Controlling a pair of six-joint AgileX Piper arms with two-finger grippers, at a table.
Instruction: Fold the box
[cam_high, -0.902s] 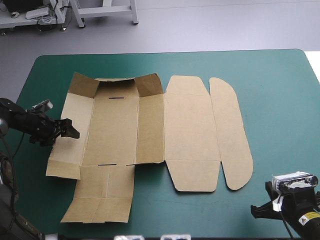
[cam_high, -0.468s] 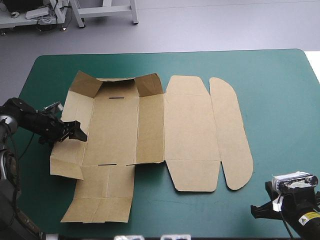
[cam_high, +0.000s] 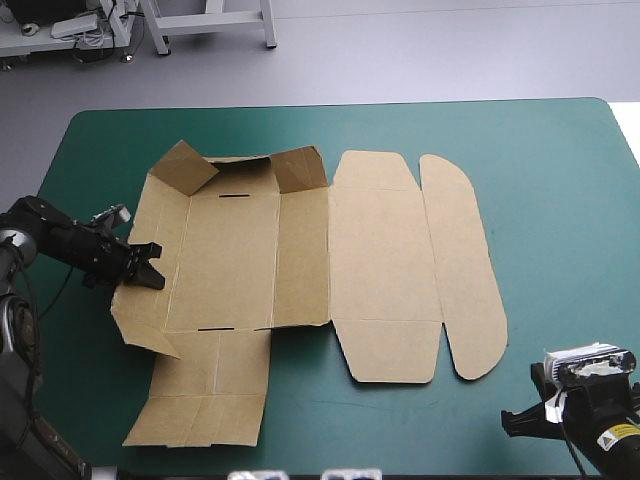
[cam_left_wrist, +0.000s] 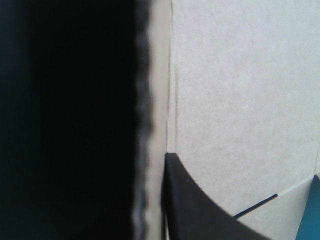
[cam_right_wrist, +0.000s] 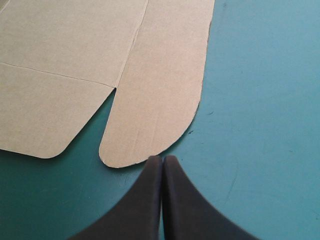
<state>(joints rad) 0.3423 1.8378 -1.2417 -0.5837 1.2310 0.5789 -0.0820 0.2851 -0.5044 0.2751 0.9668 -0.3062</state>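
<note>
The brown box (cam_high: 300, 250) lies as a cut sheet on the teal-green cover, with its lid panel and rounded flap (cam_high: 465, 270) flat on the right. The left wall (cam_high: 150, 305) is tilted up and both far corner flaps stand raised. My left gripper (cam_high: 148, 270) is shut on that wall's outer edge. In the left wrist view the board (cam_left_wrist: 240, 100) runs between the black fingers (cam_left_wrist: 200, 215), all but closed on it. My right gripper (cam_right_wrist: 162, 159) is shut and holds nothing, low over the cover just short of the rounded flap's near end (cam_right_wrist: 150, 115). It sits by the near right corner (cam_high: 515, 422).
Two more flaps of the sheet (cam_high: 205, 395) reach toward the table's near edge on the left. The table's left edge (cam_high: 50, 170) lies close behind my left arm. Teal-green cover (cam_high: 560, 200) shows between the rounded flap and the right edge.
My left gripper went from open to shut on the box's left wall. The wall has tipped up, its near corner has lifted, and the far left flap has swung inward.
</note>
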